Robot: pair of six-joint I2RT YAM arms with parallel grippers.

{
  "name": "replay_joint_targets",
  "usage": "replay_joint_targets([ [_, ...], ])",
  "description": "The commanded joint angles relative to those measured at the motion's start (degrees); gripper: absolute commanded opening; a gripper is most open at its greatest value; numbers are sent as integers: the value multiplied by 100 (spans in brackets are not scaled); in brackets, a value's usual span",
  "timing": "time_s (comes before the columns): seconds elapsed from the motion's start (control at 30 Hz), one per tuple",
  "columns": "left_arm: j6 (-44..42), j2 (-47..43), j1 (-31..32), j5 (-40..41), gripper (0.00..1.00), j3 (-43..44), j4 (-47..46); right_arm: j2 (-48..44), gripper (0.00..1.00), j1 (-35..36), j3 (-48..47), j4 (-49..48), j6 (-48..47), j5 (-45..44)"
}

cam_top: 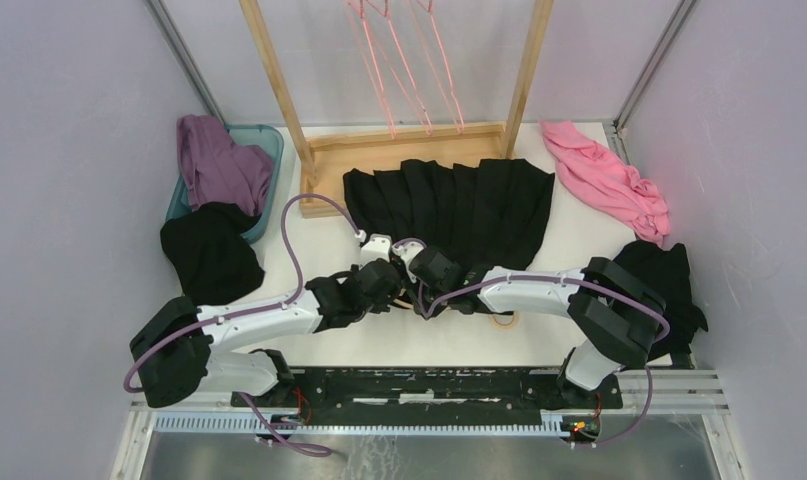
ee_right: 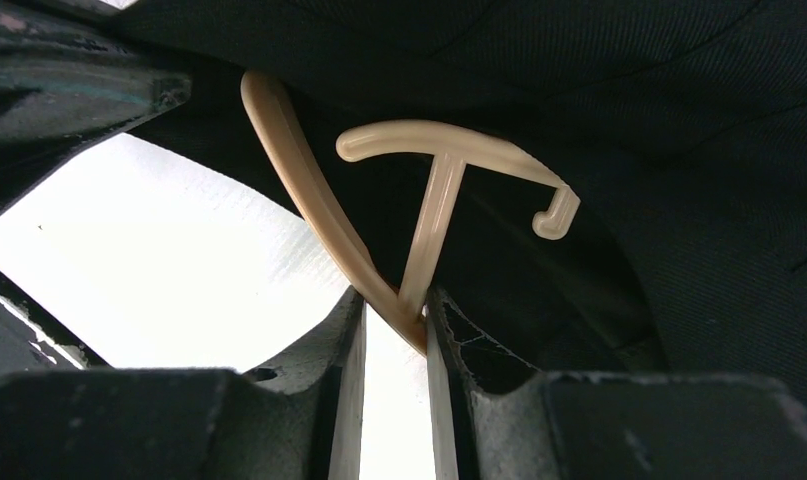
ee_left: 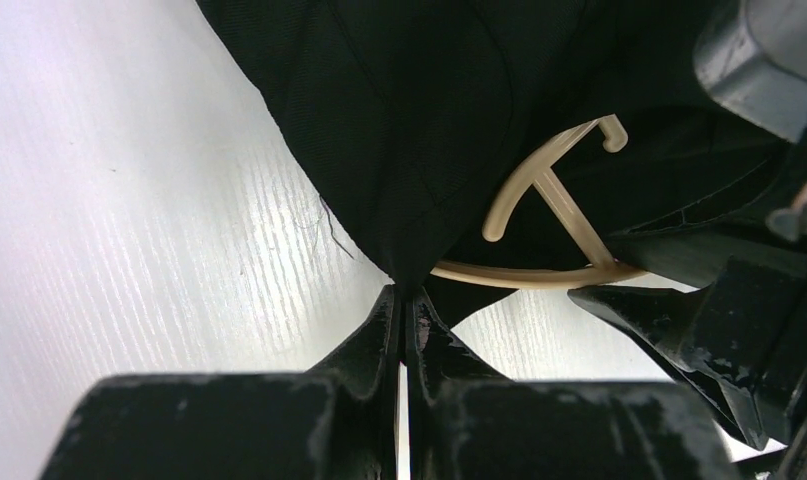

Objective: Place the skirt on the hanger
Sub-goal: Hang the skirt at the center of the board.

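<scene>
The black pleated skirt [cam_top: 459, 205] lies spread on the table in front of the wooden rack. My left gripper [ee_left: 407, 300] is shut on the skirt's near edge [ee_left: 409, 130], pinching a corner of the fabric. My right gripper [ee_right: 397, 305] is shut on the beige hanger [ee_right: 429, 220] where its arm meets the hook stem. The hanger's hook lies against the black fabric. It also shows in the left wrist view [ee_left: 554, 200], partly under the skirt. In the top view both grippers [cam_top: 404, 265] meet at the skirt's near edge, and a bit of the hanger [cam_top: 503, 321] peeks out below the right arm.
A wooden rack [cam_top: 399, 140] with thin pink wire hangers [cam_top: 404, 60] stands at the back. A teal bin [cam_top: 259, 150] with a purple garment [cam_top: 219, 160] is at left, a plain black garment [cam_top: 209, 250] beside it. A pink garment [cam_top: 609, 180] and another black garment [cam_top: 669, 280] lie at right.
</scene>
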State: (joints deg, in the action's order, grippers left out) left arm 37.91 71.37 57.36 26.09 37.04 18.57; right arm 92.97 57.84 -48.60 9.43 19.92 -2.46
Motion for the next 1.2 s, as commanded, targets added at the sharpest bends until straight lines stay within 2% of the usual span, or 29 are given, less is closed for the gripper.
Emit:
replay_joint_targets([
  [0.0, -70, -66, 75, 158, 3, 319, -125, -20, 1, -14, 113, -144, 156, -9],
  [0.77, 2, -887, 74, 320, 3, 331, 66, -114, 1, -26, 489, -243, 344, -167],
  [1.17, 339, -1091, 205, -50, 3, -346, -33, -97, 1, -418, -268, 34, 568, -447],
])
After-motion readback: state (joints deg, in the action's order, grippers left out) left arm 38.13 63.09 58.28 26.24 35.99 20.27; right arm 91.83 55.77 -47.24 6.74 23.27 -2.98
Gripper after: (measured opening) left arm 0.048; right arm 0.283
